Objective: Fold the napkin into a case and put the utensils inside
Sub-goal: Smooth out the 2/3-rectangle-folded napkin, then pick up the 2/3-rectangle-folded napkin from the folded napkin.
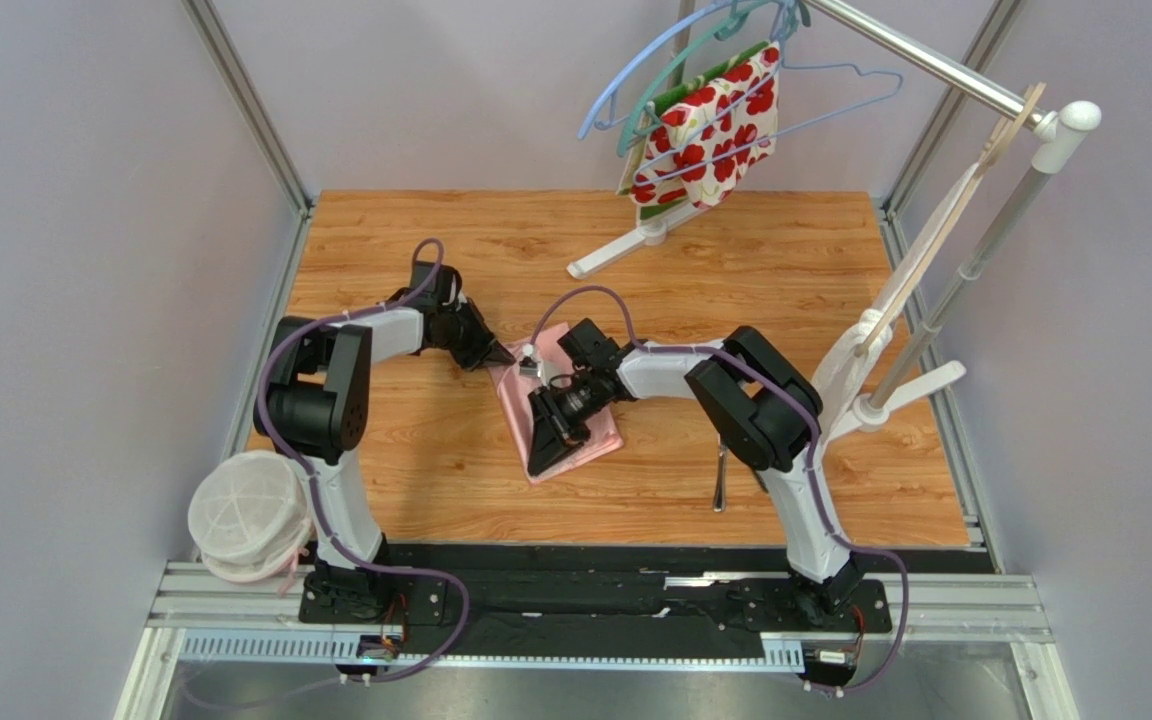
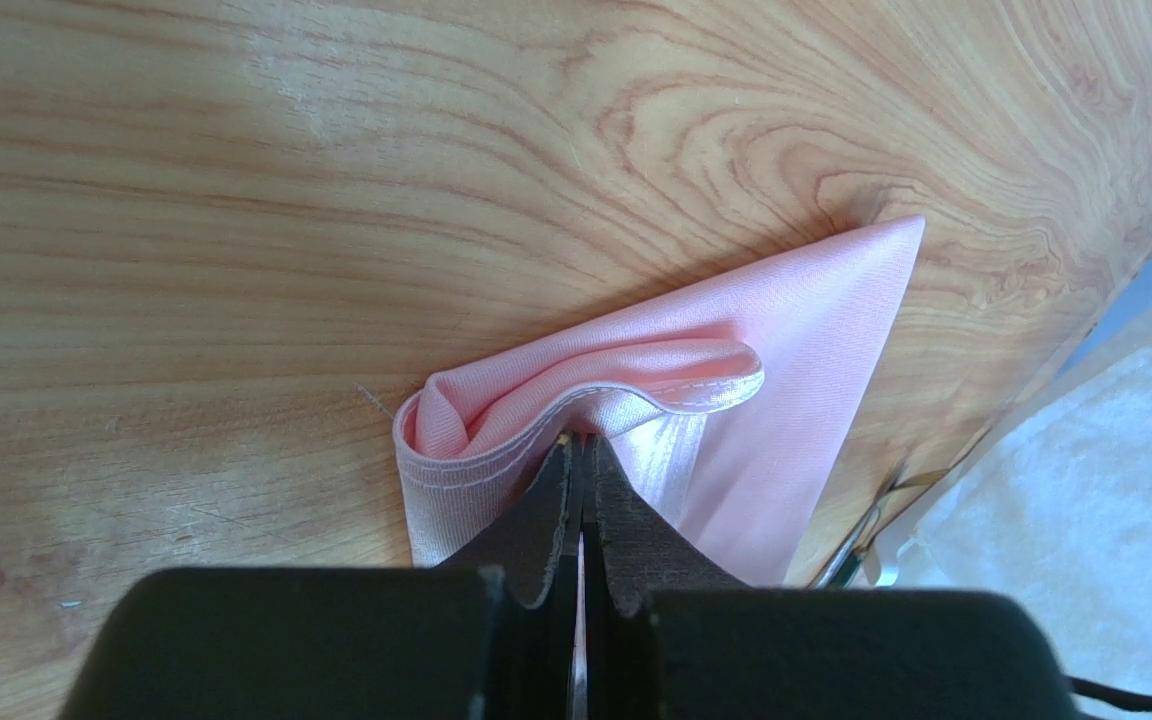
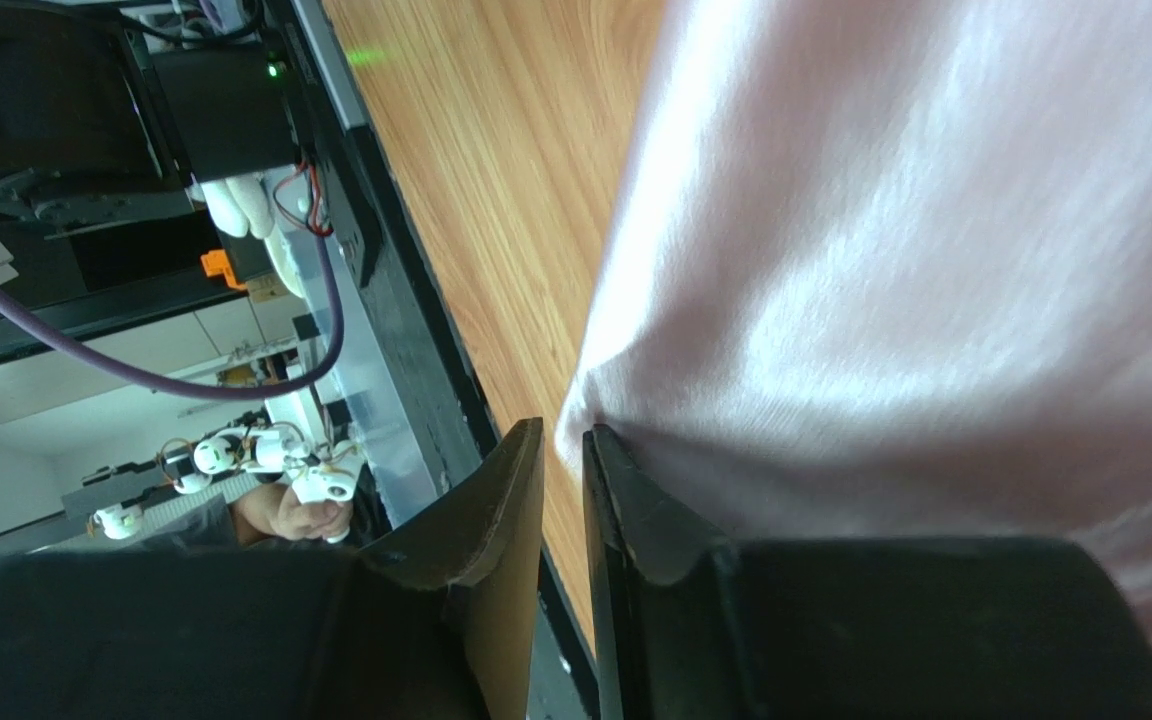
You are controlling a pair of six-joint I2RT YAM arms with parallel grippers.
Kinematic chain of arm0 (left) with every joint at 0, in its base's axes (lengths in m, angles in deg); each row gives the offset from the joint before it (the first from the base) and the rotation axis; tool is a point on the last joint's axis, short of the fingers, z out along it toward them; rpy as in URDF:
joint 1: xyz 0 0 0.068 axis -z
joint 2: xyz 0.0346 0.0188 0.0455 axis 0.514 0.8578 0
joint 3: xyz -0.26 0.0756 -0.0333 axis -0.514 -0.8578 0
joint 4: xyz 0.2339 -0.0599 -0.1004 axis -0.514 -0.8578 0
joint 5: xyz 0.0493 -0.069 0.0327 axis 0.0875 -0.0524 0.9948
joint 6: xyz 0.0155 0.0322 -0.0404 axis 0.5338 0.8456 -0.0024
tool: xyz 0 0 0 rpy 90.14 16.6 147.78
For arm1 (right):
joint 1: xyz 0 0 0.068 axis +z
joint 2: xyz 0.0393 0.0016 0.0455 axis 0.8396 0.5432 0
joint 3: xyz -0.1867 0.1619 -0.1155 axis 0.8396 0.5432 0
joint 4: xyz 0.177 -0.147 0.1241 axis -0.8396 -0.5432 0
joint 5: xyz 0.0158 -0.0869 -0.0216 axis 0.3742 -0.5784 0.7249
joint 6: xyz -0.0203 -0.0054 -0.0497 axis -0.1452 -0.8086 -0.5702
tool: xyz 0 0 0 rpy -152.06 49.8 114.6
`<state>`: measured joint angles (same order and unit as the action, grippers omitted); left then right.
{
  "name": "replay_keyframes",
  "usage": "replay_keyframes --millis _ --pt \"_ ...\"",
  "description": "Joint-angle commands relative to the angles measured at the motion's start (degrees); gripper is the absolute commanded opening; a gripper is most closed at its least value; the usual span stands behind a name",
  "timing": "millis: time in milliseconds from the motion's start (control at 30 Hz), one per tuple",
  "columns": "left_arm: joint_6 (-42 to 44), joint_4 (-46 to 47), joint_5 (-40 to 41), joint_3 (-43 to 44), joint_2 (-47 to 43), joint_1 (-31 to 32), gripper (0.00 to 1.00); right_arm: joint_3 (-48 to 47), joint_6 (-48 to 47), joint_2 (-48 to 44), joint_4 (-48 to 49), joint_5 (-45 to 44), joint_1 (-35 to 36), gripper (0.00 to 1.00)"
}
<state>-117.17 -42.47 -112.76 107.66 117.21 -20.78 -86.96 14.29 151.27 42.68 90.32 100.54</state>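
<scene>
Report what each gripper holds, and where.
Left gripper pinches the napkin at its folded hem. Right gripper, jaws slightly apart at the napkin's edge, holds nothing.

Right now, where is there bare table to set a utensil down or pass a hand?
Free: the far-left wood behind the left gripper, and the near strip between the left arm and the napkin. Crowded: the centre, with the right gripper on the napkin too, and the right side, with the utensil, right arm and rack stand.

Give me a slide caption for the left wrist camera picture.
Left gripper shut on the folded edge of the pink napkin lying on the wooden table.
</scene>
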Motion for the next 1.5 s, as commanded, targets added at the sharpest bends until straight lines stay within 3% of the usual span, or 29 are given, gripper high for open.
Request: replay_keyframes --millis 0,300,500,667,767,833,867,1033,1233,1367,1467 --pt "0.8 -2.4 4.1 0.5 1.8 0.1 0.00 4.0 1.7 -4.7 3.9 -0.3 0.8 0.22" --pt "2.1 -3.1 4.3 1.4 2.2 0.1 0.00 8.3 2.5 -5.0 6.5 -0.9 1.3 0.21" --pt "6.2 -2.3 -0.4 3.2 -0.9 0.1 0.00 6.7 5.6 -10.1 6.3 -0.3 -1.0 0.21" --pt "8.3 -6.2 -0.6 4.7 -7.1 0.2 0.08 6.0 7.5 -16.1 3.8 -3.3 -6.2 0.23" --pt "8.4 -7.0 -2.2 5.1 -9.1 0.6 0.11 7.9 8.4 -20.4 2.1 -8.5 -10.5 0.31" --pt "8.7 -8.4 -2.0 5.1 -10.5 2.1 0.16 9.8 7.4 -22.1 0.3 -14.5 -12.2 0.47" --pt "9.7 -9.2 -0.9 5.3 -11.0 3.0 0.17 10.3 6.8 -23.5 -0.4 -16.2 -13.5 0.50" --pt "13.1 -10.7 6.9 3.5 -17.3 12.4 0.25 14.7 6.2 -26.9 -2.5 -23.9 -16.9 0.62" --pt "14.3 -5.0 20.2 -3.1 -23.1 29.1 0.31 20.8 6.2 -27.9 0.4 -22.9 -19.8 0.67" --pt "12.8 -5.1 27.0 -4.6 -22.0 36.5 0.31 24.4 8.2 -29.1 2.0 -23.0 -21.3 0.66" --pt "13.6 -7.0 33.7 -2.8 -18.3 42.1 0.32 27.9 13.2 -34.4 -1.3 -32.7 -24.6 0.65"
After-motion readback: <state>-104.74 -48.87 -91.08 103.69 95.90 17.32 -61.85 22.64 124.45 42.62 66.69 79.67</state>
